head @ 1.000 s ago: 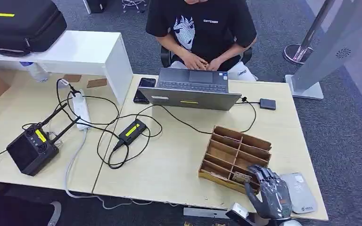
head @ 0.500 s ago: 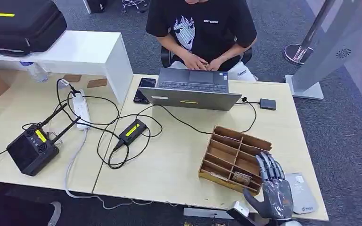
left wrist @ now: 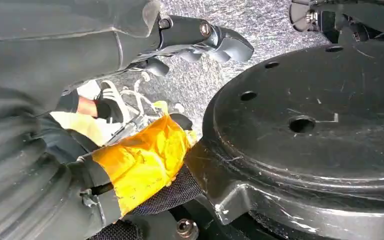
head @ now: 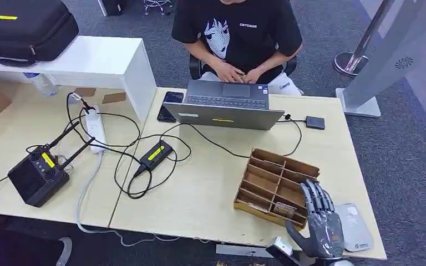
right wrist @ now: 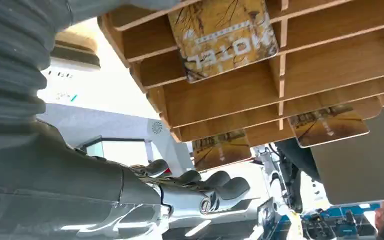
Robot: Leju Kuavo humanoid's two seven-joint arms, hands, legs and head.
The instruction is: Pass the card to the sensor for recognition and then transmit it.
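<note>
At the lower right of the head view, the right hand point(head: 323, 221) hovers with fingers spread, holding nothing, beside the wooden divider tray point(head: 266, 172). A card point(head: 283, 209) lies in its near compartment. The left hand point(left wrist: 200, 40) hangs, grip unclear.

Slotted brown wooden organizer tray point(head: 277, 180): raw matt wood. Pale laminate tabletop point(head: 211, 183): smooth, satin. Grey laptop point(head: 225, 103): matt metal look. Grey floor carpet point(head: 399, 149): rough weave.
</note>
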